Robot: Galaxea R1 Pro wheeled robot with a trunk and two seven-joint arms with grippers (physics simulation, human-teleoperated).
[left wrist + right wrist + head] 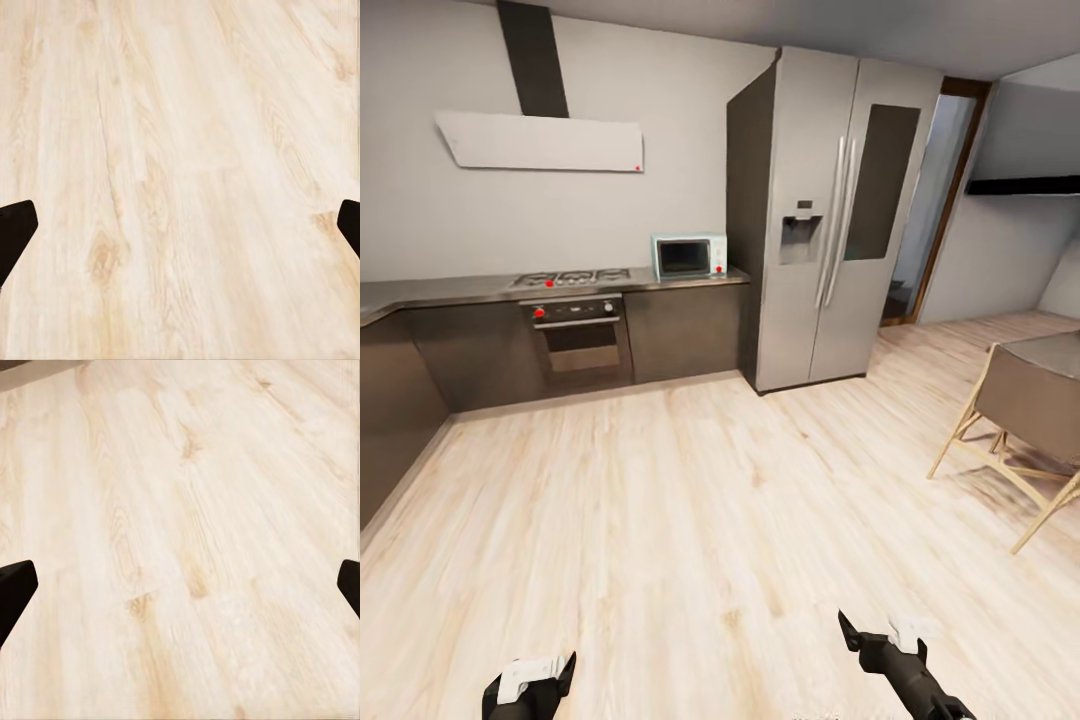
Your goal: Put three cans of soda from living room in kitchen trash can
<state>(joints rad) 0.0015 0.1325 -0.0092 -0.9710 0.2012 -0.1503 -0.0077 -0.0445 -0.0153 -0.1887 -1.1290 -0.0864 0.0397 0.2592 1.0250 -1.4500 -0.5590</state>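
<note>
Kitchen ahead, and light wood plank floor (690, 520) runs right across it, bare planks spreading from the cabinets down to the robot's arms. Against the back wall stands the tall silver fridge (830, 215), double doors shut, a dispenser set in its left door and a dark panel in its right. Beside it the grey tabletop (470, 288) stretches left and turns a corner, with grey cabinet fronts below, all closed. Built into that run is an oven (578, 335), door shut, red knobs on its panel, and a gas hob (572, 277) sits on top. Above hangs a white extractor hood (540, 142) with a dark chimney. Far right, a wooden chair (1020, 420) with a grey seat stands by a table edge, and a dark-framed doorway (945, 200) opens behind the fridge.

Smaller now: a pale blue microwave (689, 256) rests on the tabletop just beside the fridge, door closed.

Down low, the left gripper (532, 682) and right gripper (882, 640) hang over the floor, well apart. Both wrist views show dark fingertips at opposite edges with only planks between: the left gripper (180, 225) spread wide, the right gripper (180, 585) spread wide too, both holding nothing.
</note>
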